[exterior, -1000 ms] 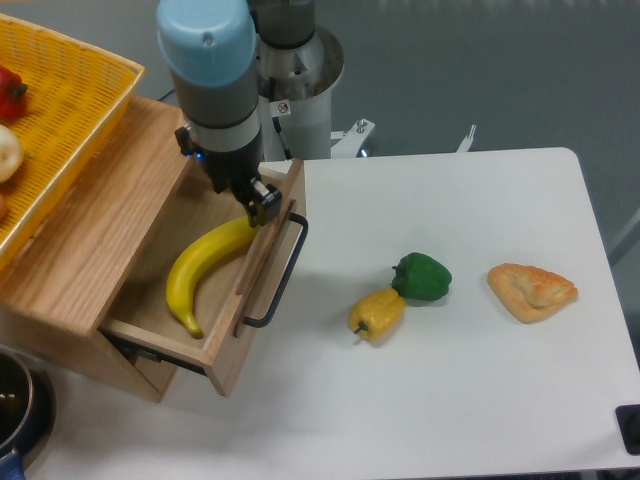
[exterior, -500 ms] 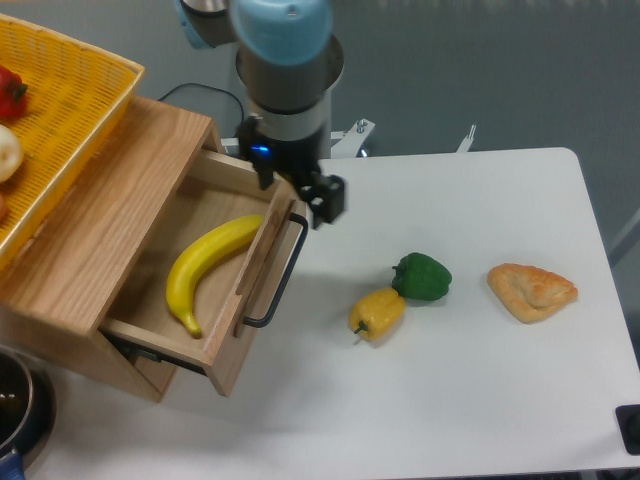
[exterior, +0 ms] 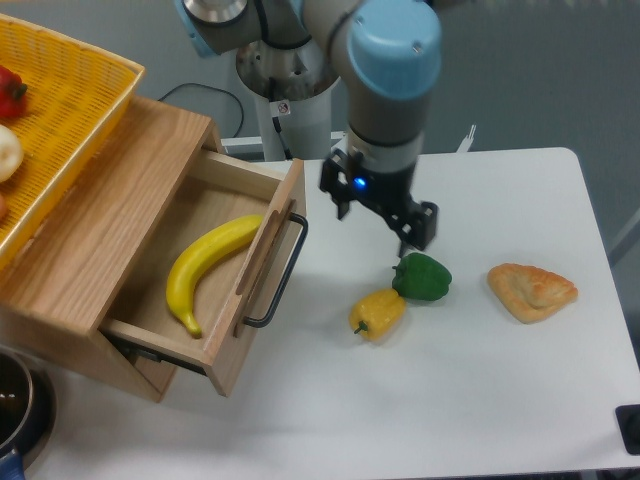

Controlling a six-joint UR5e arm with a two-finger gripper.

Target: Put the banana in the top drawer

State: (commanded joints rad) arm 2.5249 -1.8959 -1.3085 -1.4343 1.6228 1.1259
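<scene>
Fingers of the gripper are holding nothing; how wide, I cannot tell. Arm is moving away to the right vs. 1 s ago, now above the green pepper. Banana is lying inside the top drawer, which is standing open, so placing looks done.

Far left of the end effector, the yellow woven basket is cropped by the left edge, its red and pale contents only partly visible. The end effector's fingers are foreshortened; their spacing cannot be judged. A dark pot and a black object are cut off at the bottom corners.
</scene>
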